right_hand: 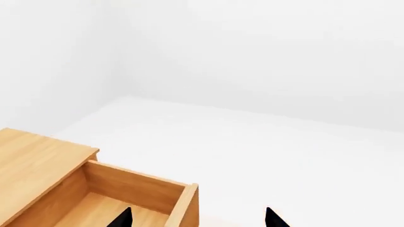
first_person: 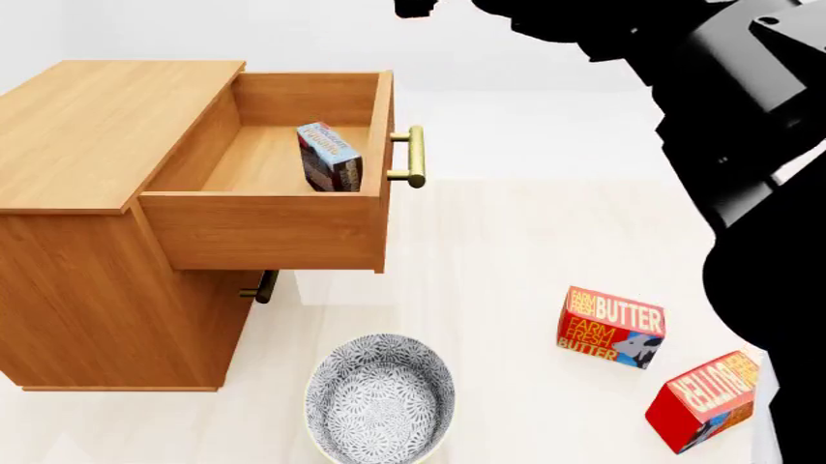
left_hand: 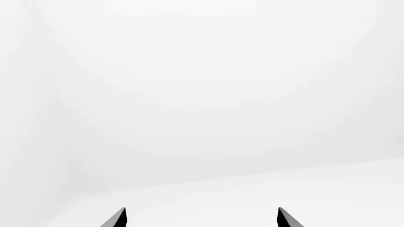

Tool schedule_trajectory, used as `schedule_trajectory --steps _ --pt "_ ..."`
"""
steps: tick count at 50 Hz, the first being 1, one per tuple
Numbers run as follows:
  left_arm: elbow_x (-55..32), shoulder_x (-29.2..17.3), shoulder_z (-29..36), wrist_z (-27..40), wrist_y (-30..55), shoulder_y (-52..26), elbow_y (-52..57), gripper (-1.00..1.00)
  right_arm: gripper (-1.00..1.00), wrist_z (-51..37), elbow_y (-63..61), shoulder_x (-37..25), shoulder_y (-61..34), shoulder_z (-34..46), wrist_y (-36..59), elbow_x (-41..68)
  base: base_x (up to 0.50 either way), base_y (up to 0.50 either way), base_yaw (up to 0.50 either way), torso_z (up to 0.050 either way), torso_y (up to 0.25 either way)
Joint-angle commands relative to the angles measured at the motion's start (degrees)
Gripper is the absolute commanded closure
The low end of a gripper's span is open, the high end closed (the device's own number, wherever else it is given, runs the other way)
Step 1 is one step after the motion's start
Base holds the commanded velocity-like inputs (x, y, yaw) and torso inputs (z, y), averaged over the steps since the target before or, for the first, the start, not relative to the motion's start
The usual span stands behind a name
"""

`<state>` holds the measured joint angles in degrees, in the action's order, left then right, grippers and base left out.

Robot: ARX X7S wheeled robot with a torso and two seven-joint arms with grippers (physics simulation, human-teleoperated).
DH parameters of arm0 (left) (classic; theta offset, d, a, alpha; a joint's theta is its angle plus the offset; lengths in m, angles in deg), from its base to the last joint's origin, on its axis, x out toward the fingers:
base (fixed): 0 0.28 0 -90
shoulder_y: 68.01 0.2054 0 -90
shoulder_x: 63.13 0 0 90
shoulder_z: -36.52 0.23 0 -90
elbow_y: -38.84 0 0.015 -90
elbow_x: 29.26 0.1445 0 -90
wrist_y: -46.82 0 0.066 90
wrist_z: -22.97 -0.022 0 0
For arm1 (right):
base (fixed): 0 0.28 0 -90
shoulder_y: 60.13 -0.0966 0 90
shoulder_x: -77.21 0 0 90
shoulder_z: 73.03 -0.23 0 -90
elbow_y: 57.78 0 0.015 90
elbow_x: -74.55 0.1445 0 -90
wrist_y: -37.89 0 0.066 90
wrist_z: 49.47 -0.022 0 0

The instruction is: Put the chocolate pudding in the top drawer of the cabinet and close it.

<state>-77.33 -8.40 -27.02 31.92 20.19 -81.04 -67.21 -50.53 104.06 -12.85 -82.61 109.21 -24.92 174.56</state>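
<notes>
On the pale surface (first_person: 516, 251), the pudding (first_person: 328, 157) stood in the open drawer (first_person: 265, 230); my right tool (right_hand: 197, 218) spread empty, ready to close it.

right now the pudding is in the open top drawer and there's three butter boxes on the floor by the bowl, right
Not quite: there are two butter boxes, not three. The head view shows one butter box and a second butter box to the right of the bowl. The rest holds: the pudding stands inside the open top drawer.
</notes>
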Motion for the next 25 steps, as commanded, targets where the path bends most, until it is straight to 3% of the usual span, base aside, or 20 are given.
schedule_trajectory --steps 1,4,7,25 --pt "-0.59 5.3 0.8 -0.34 -1.55 0.51 -1.14 -1.0 -1.0 -2.05 2.89 -1.93 -0.47 0.62 0.51 0.22 0.0 0.0 0.0 0.0 0.0" --pt "-0.58 6.69 1.13 -0.56 -2.12 0.58 -1.58 -1.0 -1.0 1.28 -1.59 -10.72 -2.09 1.46 2.1 -0.75 0.0 0.0 0.0 0.0 0.0" --pt "-0.67 8.02 1.31 -0.71 -2.77 0.93 -1.93 -1.0 -1.0 0.08 -5.71 -15.28 -2.85 1.37 2.55 -0.77 0.0 0.0 0.0 0.0 0.0" --pt "-1.08 14.74 2.88 -1.92 -7.0 5.03 -2.77 -1.0 -1.0 -14.64 -28.55 -33.34 -3.91 -0.71 2.97 1.22 0.0 0.0 0.0 0.0 0.0"
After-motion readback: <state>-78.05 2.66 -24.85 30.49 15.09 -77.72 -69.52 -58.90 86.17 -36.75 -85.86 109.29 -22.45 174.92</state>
